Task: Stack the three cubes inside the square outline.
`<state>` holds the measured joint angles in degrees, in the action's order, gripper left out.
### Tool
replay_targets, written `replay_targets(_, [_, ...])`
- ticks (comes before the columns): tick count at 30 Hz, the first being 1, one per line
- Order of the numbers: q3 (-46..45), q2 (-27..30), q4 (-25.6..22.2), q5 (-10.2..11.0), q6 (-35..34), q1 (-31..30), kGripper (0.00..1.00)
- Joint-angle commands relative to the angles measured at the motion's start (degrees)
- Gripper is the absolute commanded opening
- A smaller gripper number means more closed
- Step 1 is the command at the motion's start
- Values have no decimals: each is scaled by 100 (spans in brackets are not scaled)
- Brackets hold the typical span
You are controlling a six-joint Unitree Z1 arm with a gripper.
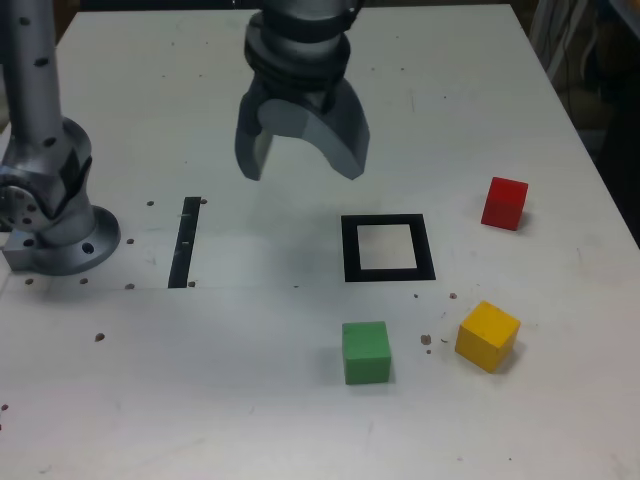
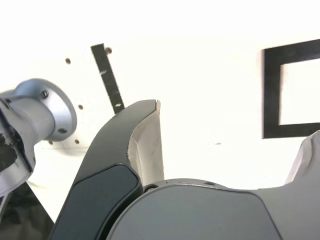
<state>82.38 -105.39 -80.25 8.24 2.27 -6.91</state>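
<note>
Pale tabletop (image 1: pixel 230 400) — dotted with small dark holes (image 1: pixel 100 337).

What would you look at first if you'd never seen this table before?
Probably the big dark pincer, hanging open near the top of the exterior view. Next come three bright cubes: the red cube at the exterior view's right, the yellow cube nearer the camera, and the green cube just below the black square outline.
</note>
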Motion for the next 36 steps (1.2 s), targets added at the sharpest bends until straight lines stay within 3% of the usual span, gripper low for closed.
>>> replay_targets(1, [1707,-237,-121,99,107,-12,97])
replay_targets(4, [2391,-705,-331,244,297,-5,97])
replay_targets(14, [4234,-1898,-516,328,819,32,97])
replay_targets(19, [4920,-2370,-688,474,1015,71,97])
replay_targets(23, [5169,-2560,-763,568,1069,139,97])
replay_targets(36, [5426,-3191,-872,484,1153,232,96])
